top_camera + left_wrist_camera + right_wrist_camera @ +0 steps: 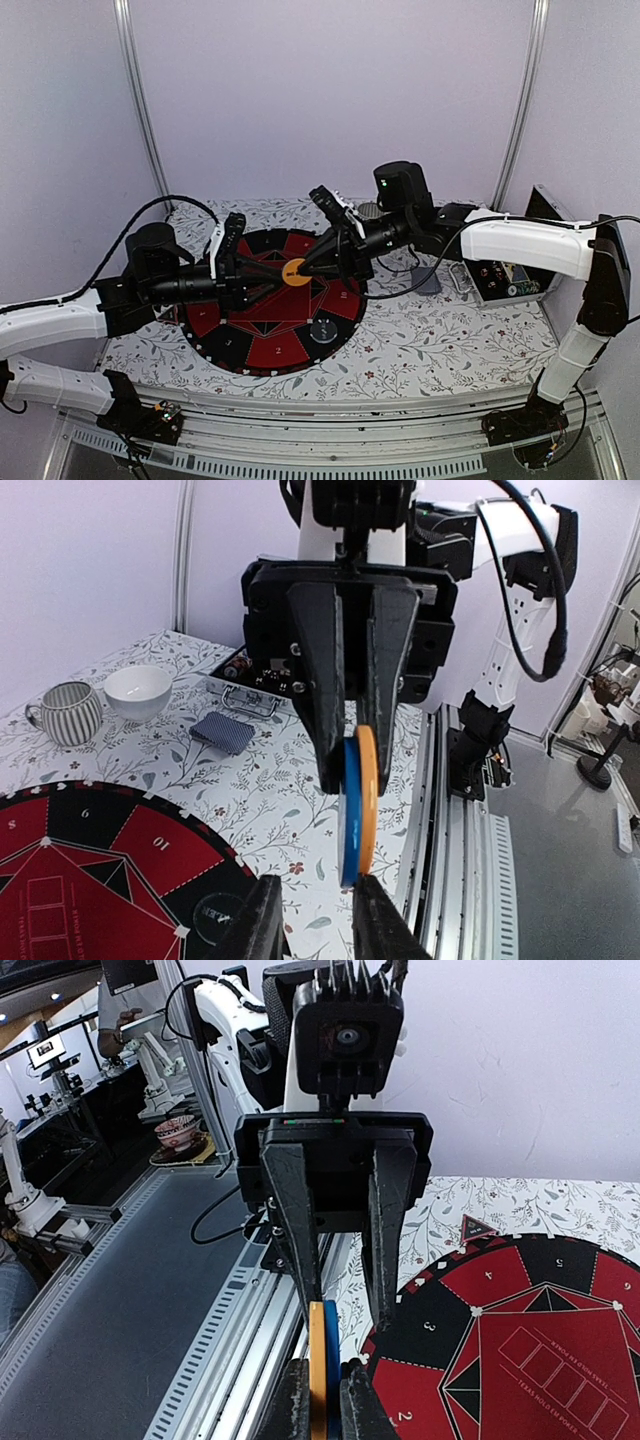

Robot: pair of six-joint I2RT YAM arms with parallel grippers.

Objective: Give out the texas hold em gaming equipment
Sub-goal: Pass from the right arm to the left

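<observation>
An orange chip [296, 271] and a blue chip [349, 810] are stacked face to face and held on edge above the middle of the mat. My right gripper [325, 1385] is shut on the pair; its fingers [320, 680] come down from the top of the left wrist view. My left gripper [312, 905] faces it with jaws open, and one fingertip [375, 920] is just under the chips' lower edge. The orange chip also shows in the right wrist view [317, 1360]. A deck of grey-blue-backed cards [223, 732] lies on the tablecloth off the mat.
The big round red-and-black mat [262, 340] lies under both grippers, with a clear dealer disc [325, 330] on its near right. A ribbed grey cup [70, 712], a white bowl [138, 691] and an open metal case [505, 280] stand at the back right.
</observation>
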